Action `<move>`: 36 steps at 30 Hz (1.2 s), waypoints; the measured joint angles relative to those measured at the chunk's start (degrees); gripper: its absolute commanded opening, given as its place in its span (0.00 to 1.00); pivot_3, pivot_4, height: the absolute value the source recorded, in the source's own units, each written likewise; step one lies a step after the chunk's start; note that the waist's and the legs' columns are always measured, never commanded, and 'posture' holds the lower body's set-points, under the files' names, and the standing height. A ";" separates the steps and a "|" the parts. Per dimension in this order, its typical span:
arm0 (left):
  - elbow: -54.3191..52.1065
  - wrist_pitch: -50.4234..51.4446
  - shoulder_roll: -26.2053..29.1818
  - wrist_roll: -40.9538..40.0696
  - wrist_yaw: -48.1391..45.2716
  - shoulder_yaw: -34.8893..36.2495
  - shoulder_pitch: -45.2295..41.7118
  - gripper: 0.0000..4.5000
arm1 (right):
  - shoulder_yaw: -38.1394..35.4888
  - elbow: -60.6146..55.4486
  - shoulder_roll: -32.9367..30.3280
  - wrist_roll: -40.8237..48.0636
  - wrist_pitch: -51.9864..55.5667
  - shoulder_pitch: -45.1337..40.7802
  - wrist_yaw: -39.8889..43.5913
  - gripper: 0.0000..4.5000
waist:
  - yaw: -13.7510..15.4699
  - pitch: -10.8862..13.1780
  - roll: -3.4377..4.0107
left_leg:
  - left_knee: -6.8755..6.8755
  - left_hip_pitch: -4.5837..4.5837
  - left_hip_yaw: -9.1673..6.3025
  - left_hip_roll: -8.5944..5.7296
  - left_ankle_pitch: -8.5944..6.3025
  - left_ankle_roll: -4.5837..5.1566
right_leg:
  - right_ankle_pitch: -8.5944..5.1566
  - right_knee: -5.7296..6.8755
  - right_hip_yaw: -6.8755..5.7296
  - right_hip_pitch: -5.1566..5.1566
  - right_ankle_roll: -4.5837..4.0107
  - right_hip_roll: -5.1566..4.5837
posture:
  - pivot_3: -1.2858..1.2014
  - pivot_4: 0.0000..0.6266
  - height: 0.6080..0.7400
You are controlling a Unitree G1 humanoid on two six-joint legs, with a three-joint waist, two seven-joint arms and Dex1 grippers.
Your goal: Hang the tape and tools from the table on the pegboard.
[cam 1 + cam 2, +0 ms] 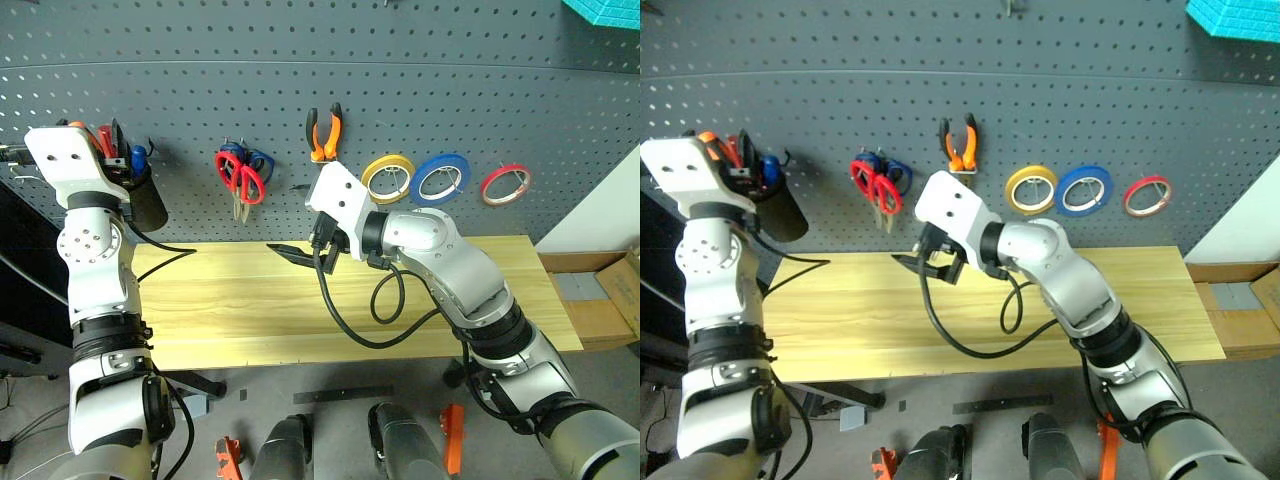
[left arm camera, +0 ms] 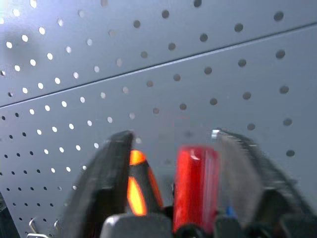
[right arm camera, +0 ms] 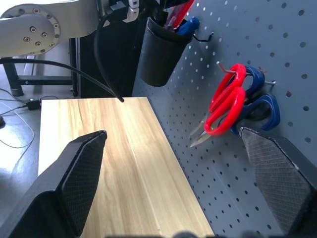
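left fingers (image 2: 106, 183) straddle red-handled screwdriver (image 2: 195, 186) (jaws parted) inside black cup (image 1: 148, 200).

A dark grey perforated wall panel (image 1: 300, 60) spans the back of the scene, a thin horizontal seam running across it near twelve o'clock. Below it the light wooden surface (image 1: 250, 310) stretches across the middle, its grain running lengthwise. Grey floor (image 1: 330, 385) shows under the front edge at six o'clock. At three o'clock a white wall (image 1: 610, 215) slants away, with brown cardboard boxes (image 1: 600, 300) at its foot (flaps partly open). A teal textured object (image 1: 605, 10) juts in at one o'clock. Light falls evenly.
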 measured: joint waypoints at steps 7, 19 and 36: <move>-7.20 2.68 -2.41 -0.34 3.69 0.03 1.74 0.96 | -3.91 -1.49 -0.36 1.30 -0.16 0.54 -0.17 1.00 | -0.04 -0.16 -0.18 | 0.01 0.00 -0.01 0.01 0.00 0.00 | 0.02 0.03 0.00 0.00 -0.01 0.00 | 0.46 0.16 1.00; -36.93 24.41 -8.27 -8.03 -3.27 -7.79 20.00 0.96 | -19.11 -10.95 -4.76 5.08 0.14 18.43 -6.08 1.00 | 0.21 -2.84 -0.24 | 0.00 0.47 0.20 0.15 0.00 0.02 | 0.00 -0.01 0.18 0.44 0.01 0.33 | 0.49 0.11 1.00; -25.91 19.73 -14.27 -5.30 -4.56 -8.94 35.14 0.96 | -26.91 20.44 -1.38 -7.26 -33.83 42.03 -23.50 1.00 | 0.37 -6.27 0.22 | 0.04 1.88 1.47 1.01 0.04 -0.03 | -0.21 -0.21 0.42 1.82 -0.25 0.86 | 0.50 0.01 1.00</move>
